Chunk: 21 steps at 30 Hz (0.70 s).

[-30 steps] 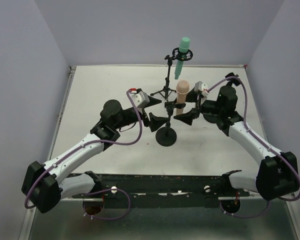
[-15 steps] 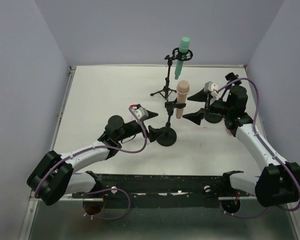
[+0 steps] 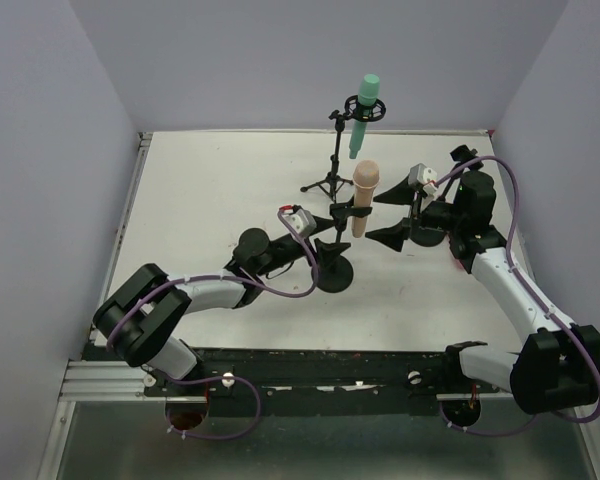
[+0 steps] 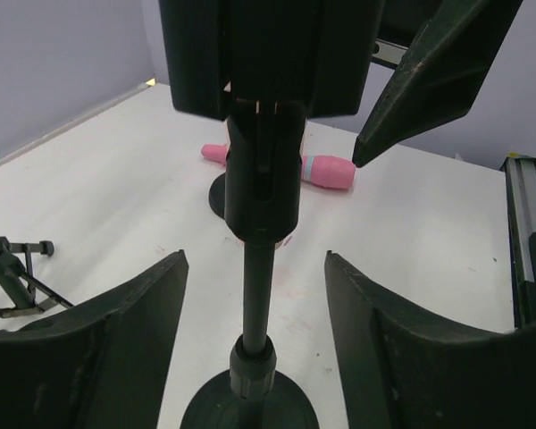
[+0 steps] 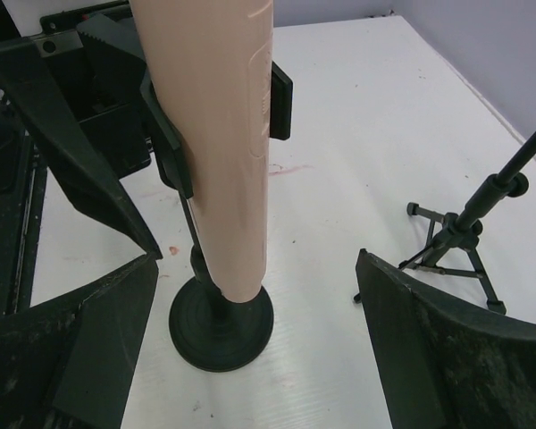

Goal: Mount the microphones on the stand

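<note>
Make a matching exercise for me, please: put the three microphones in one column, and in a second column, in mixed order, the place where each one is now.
Column 1
1. green microphone
2. beige microphone
3. pink microphone

Column 2
A. lying on the table
B. clipped in the tripod stand
C. clipped in the round-base stand

Pairs: 1-B, 2-C, 3-A
</note>
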Each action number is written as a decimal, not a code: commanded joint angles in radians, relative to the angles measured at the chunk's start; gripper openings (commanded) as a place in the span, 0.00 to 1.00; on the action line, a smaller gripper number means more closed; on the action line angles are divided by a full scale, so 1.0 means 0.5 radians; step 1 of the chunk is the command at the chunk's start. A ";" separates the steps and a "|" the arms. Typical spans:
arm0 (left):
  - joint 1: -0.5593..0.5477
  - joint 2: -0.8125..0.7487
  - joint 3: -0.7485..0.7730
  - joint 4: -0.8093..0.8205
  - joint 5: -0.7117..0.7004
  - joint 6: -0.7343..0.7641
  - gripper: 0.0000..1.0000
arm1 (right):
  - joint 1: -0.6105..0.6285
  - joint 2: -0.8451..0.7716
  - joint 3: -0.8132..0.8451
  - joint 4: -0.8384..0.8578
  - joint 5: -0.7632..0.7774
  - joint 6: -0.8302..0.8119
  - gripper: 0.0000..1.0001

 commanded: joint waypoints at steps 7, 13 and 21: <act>-0.023 0.030 0.021 0.116 0.014 0.039 0.25 | -0.012 0.005 -0.029 0.024 -0.064 -0.012 1.00; -0.023 -0.043 -0.040 0.254 -0.026 -0.028 0.00 | -0.021 -0.002 -0.026 0.005 -0.055 -0.028 1.00; 0.259 -0.381 -0.120 0.098 -0.179 0.039 0.00 | -0.027 -0.008 -0.035 0.005 -0.076 -0.034 1.00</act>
